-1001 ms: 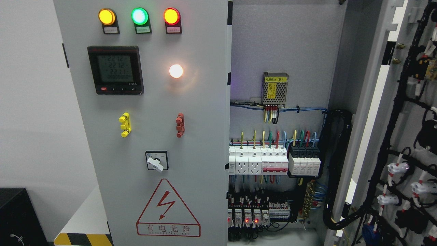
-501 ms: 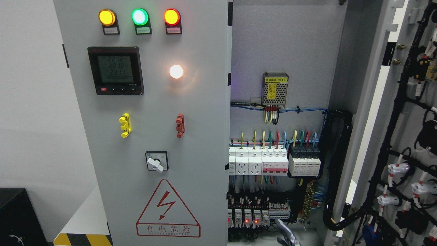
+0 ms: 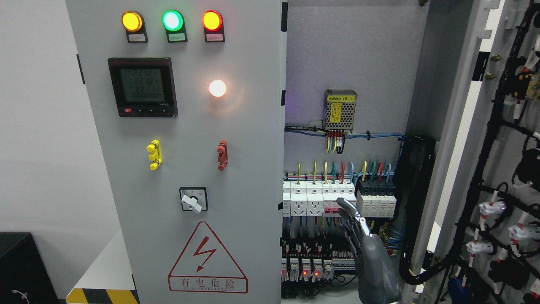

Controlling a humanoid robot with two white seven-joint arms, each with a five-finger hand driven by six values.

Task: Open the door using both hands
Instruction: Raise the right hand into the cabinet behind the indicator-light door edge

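— Lower right of centre, what is that grey shape?
— A robot hand [image 3: 366,249], rising from the bottom edge right of the middle, so it is the right hand. Its fingers [image 3: 349,213] are extended upward and lie close together, pinching nothing; the tips overlap the row of white breakers [image 3: 320,198] inside the cabinet, though whether they touch them I cannot tell.
— And the doors?
— The left door [image 3: 185,169] fills the left-centre of the frame, facing the camera, its right edge against the open interior. It carries 3 lamps along the top, amber [image 3: 131,21], green [image 3: 172,20] and red [image 3: 212,20], a black meter [image 3: 142,87] below them, 1 lit white lamp [image 3: 217,88], a yellow latch [image 3: 154,154], a red latch [image 3: 222,155], a rotary switch [image 3: 193,199] and a red-bordered warning triangle [image 3: 207,257].
— The other door?
— The right door [image 3: 502,177] stands swung open at the far right of the frame, its inner side showing black cable bundles.
— Anything else inside?
— A perforated metal power supply [image 3: 339,109] sits upper centre on the back panel, above the breakers.
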